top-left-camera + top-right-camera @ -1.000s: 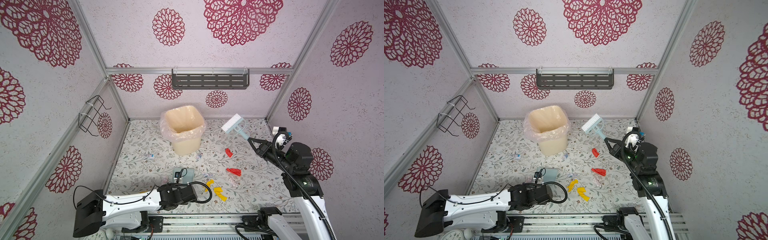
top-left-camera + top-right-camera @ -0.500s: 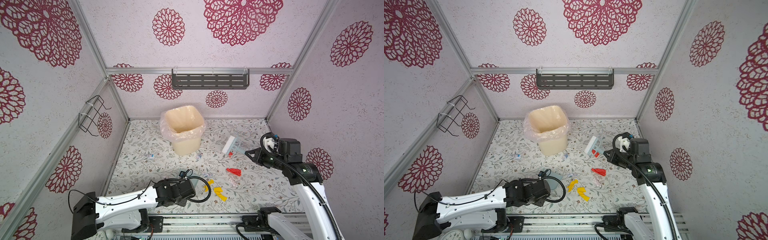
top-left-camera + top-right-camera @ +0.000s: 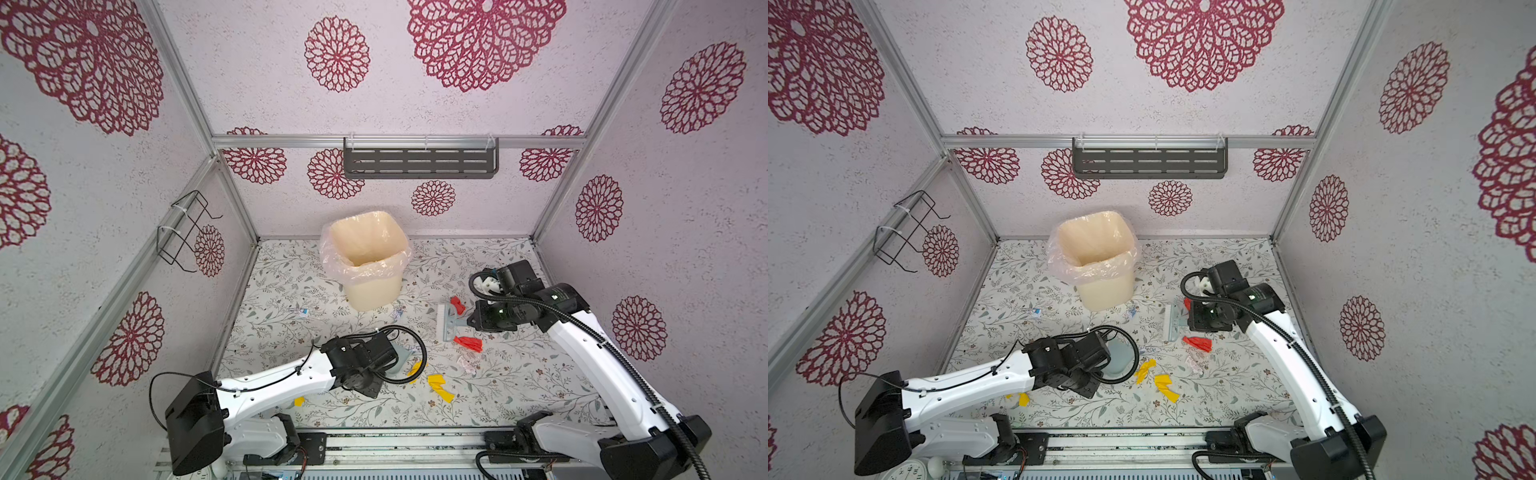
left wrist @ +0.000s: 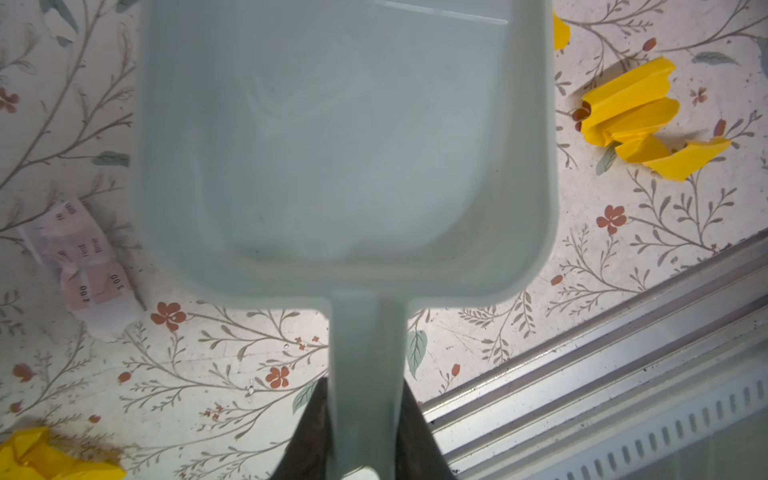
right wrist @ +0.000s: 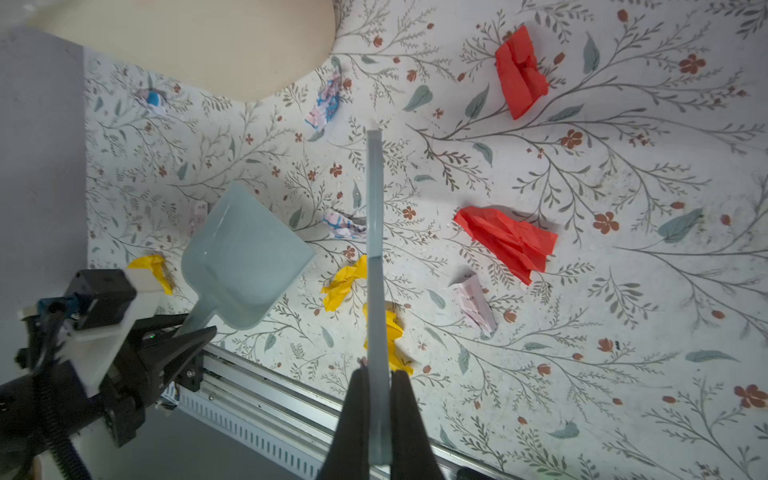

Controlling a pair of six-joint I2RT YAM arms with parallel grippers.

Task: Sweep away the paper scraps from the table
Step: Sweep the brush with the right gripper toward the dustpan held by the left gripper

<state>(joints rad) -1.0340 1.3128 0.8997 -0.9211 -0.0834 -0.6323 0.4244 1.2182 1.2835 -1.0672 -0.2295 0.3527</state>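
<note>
Front edge: a metal rail point(image 3: 415, 440) runs along the near side of the worktop point(image 3: 291, 286), a white surface printed with grey-green twigs and small brown flowers.
Paper scraps point(image 5: 503, 241): crumpled bits lie scattered over the front and middle of the worktop.
Left arm: it reaches from the near left corner toward the front middle, low over the worktop.
Left hand point(image 4: 365, 386): its dark fingers pinch the narrow handle of a pale blue dustpan point(image 4: 345, 145).
Dustpan position: front middle, with its open mouth facing away from the arm. It is not clear whether its lip touches the worktop.
Yellow scraps point(image 3: 436, 382): two lie just to the right of the dustpan, and a third sits close to the rail beside the left arm point(image 3: 299, 401).
Pale scrap point(image 3: 465, 363): a whitish-pink bit lies between the yellow pair and the nearer red piece. Another, printed with small numbers, lies beside the dustpan point(image 4: 83, 257).
Red scraps point(image 3: 469, 343): one lies just nearer than the brush and one just beyond it point(image 3: 457, 302).
Right arm: it rises from the near right corner and bends toward the middle right.
Right hand point(image 5: 379, 378): its fingers are pressed together on the flat blue handle of a small brush point(image 3: 449, 320).
Brush position: it sits between the two red scraps, with its white bristles facing left in both top views. Contact with the worktop cannot be told.
Printed scraps point(image 3: 399, 311): small blue-and-white bits lie near the foot of the bin.
Bin point(image 3: 365, 266): cream with a clear liner, standing upright toward the back middle.
Walls: lilac with crimson rosettes. A grey slotted shelf point(image 3: 419, 164) hangs on the back wall and a black wire rack point(image 3: 183, 232) on the left wall.
</note>
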